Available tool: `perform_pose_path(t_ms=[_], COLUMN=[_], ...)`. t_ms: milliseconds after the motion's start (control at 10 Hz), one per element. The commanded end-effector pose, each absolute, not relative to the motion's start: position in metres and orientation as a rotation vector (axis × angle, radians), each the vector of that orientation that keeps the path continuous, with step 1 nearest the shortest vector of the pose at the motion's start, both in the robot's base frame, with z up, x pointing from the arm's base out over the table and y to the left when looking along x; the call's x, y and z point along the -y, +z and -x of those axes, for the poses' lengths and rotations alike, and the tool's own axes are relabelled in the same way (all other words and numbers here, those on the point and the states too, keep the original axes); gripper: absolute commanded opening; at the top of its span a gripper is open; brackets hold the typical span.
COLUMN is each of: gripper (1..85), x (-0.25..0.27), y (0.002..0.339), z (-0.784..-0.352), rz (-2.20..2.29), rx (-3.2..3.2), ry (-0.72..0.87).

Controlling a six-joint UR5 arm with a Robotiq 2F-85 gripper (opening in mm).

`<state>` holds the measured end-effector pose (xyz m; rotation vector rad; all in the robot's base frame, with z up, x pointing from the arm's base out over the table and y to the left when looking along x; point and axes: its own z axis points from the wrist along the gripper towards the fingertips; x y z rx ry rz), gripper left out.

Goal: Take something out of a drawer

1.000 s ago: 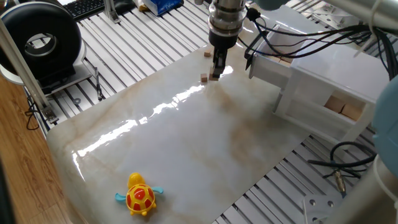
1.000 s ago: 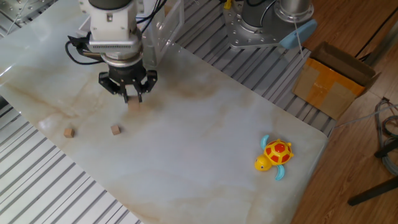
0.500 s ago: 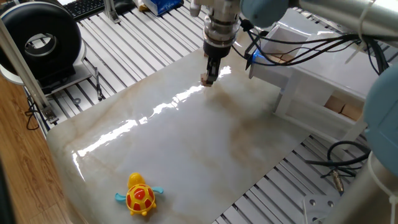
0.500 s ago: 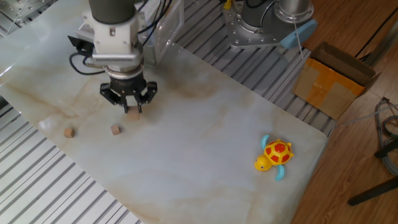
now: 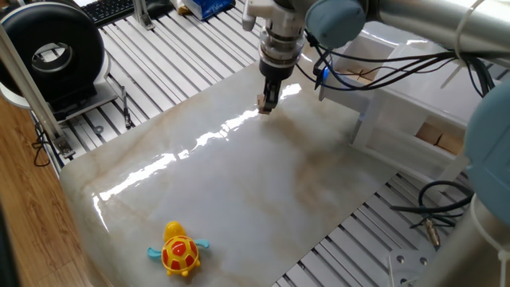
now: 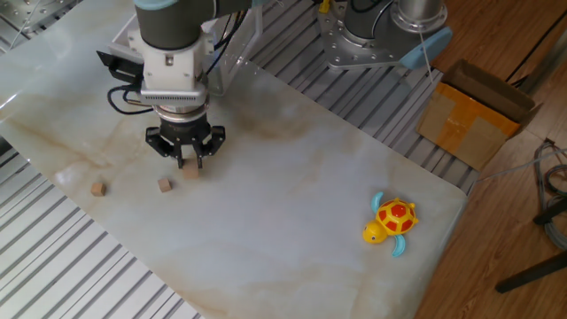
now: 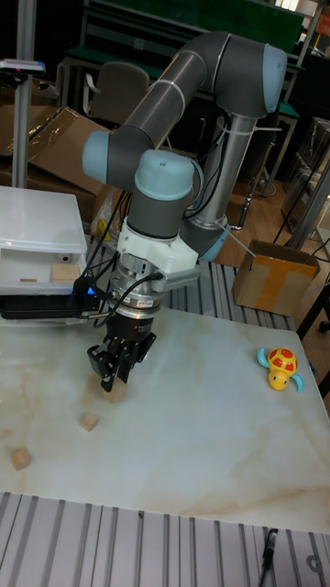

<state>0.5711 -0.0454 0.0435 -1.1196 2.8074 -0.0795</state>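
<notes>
gripper (image 6: pixel 188 160) closed on tan block (image 6: pixel 191 170), low over table (image 6: pixel 292 204) | tall view shows open drawer (image 7: pixel 41 275) left of gripper | two brown cubes hidden in one fixed view

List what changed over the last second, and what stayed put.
The end effector lowered the pale wooden block toward the table. Its grip did not change. The cubes, the drawer and the toy turtle stayed put.
</notes>
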Motion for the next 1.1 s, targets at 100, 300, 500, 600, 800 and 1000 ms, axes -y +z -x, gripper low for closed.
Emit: perform_pose_path(t_ms=[100,300,500,600,800,1000], gripper=[15.0,52.0,53.7,54.3,58.3,63.0], x=[0.0474,0.0473,0.0442,0.0435,0.0428,0.0405], y=[0.0312,0.0319,0.0327,0.0332,0.0342,0.0339], z=[-0.573,-0.573,-0.5729,-0.5725,-0.5723,-0.5703], rz=[1.109,1.147,1.15,1.149,1.155,1.177], rx=[-2.808,-2.796,-2.793,-2.796,-2.799,-2.795], ry=[-0.092,-0.096,-0.08,-0.079,-0.081,-0.065])
